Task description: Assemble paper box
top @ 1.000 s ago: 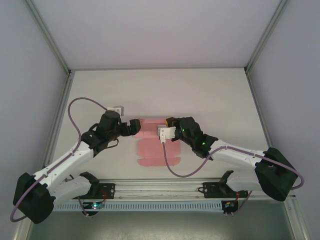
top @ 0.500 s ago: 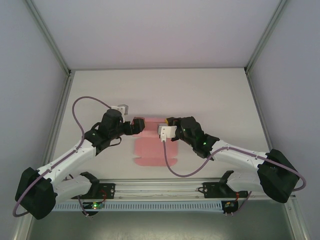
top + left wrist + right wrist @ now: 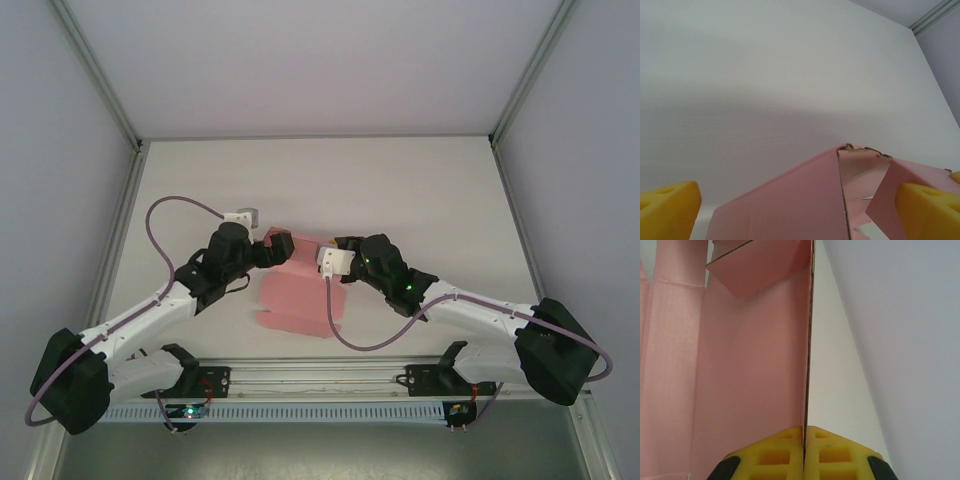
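Observation:
The paper box (image 3: 293,298) is a pink creased sheet lying partly flat in the middle of the table, its far edge lifted. My right gripper (image 3: 331,248) is shut on the thin edge of an upright panel; in the right wrist view the yellow pads (image 3: 775,455) pinch the paper box (image 3: 750,365) edge-on. My left gripper (image 3: 279,244) stands open at the sheet's far-left corner. In the left wrist view a raised fold of the paper box (image 3: 800,200) sits between the wide-apart yellow fingertips (image 3: 667,202), touching neither that I can see.
The white table (image 3: 400,190) is bounded by metal frame rails left and right and a rail along the near edge by the arm bases. Purple cables loop from both arms over the table.
My left gripper has moved right and forward over the sheet's far-left corner. The sheet has shifted slightly left and turned, with its far part lifted higher. The right gripper keeps its grip.

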